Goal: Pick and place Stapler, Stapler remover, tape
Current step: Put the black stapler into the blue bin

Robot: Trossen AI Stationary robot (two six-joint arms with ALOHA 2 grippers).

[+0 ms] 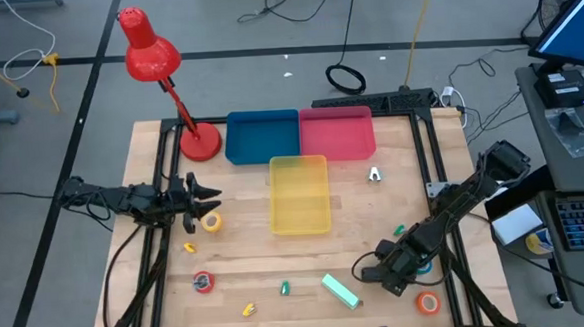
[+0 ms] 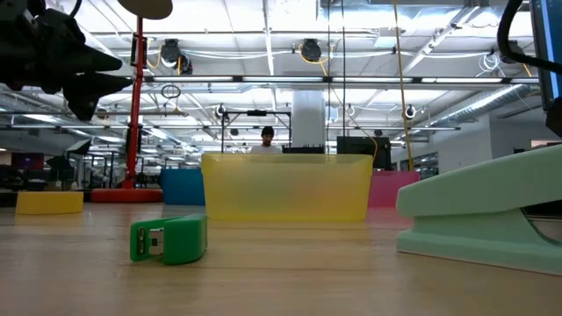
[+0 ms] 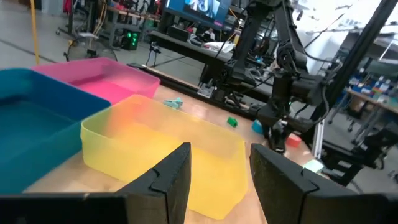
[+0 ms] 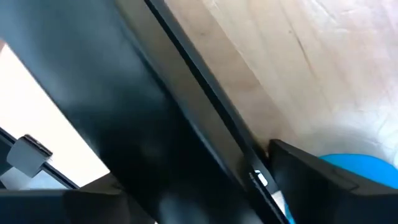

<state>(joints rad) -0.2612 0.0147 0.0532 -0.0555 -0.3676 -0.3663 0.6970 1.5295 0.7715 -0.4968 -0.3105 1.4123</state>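
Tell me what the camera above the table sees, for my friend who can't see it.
A wooden table holds blue, pink and yellow bins beside a red desk lamp. The left gripper hovers by a yellow tape roll; the right gripper reaches low over a blue roll.

I saw the wooden table (image 1: pixel 375 219) carrying a red lamp (image 1: pixel 199 143) at its far left corner, with a blue bin (image 1: pixel 262 137) and a pink bin (image 1: pixel 336 133) along the far edge and a yellow bin (image 1: pixel 299 194) at the centre. Near the front edge lay a mint stapler (image 1: pixel 341 290), a red tape (image 1: pixel 203 281) and an orange tape (image 1: pixel 427 302). A yellow tape (image 1: pixel 212 222) sat left of centre.
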